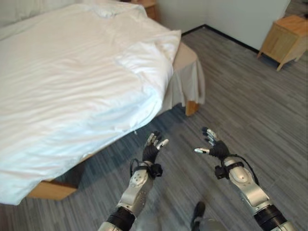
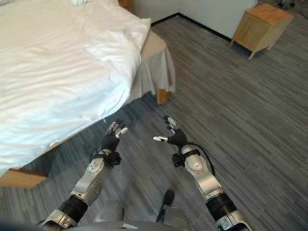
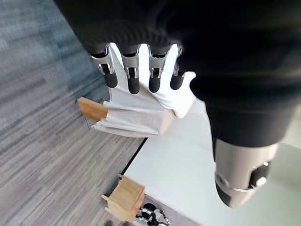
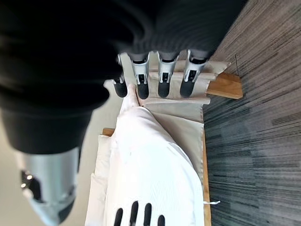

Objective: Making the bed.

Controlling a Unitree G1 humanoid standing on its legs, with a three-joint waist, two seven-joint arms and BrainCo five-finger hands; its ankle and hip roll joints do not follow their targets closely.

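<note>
- Step, as I read it: approach. Both my hands are raised over the grey floor [image 1: 250, 96], holding nothing, so the making has not begun at this corner
- Bed [image 1: 190, 107]: takes up the left of the head views, wooden frame, beige skirt [image 1: 190, 79] showing at its foot corner
- White duvet [image 1: 72, 86]: spread over the bed, bunched into a fold near the foot corner, its lower edge drooping over the side edge toward me
- Left hand [image 1: 153, 150]: fingers straight and spread, empty, just below the duvet's hanging edge but clear of it
- Right hand [image 1: 215, 147]: fingers loosely extended, thumb out, empty; over bare floor, well apart from the bed, roughly below its foot corner
- Next move, my judgement: bring both hands up to the side edge, pinch the drooping hem, then draw the bunched fold flat toward the foot corner
- Wooden nightstand [image 1: 285, 38]: far right by the wall, out of play
</note>
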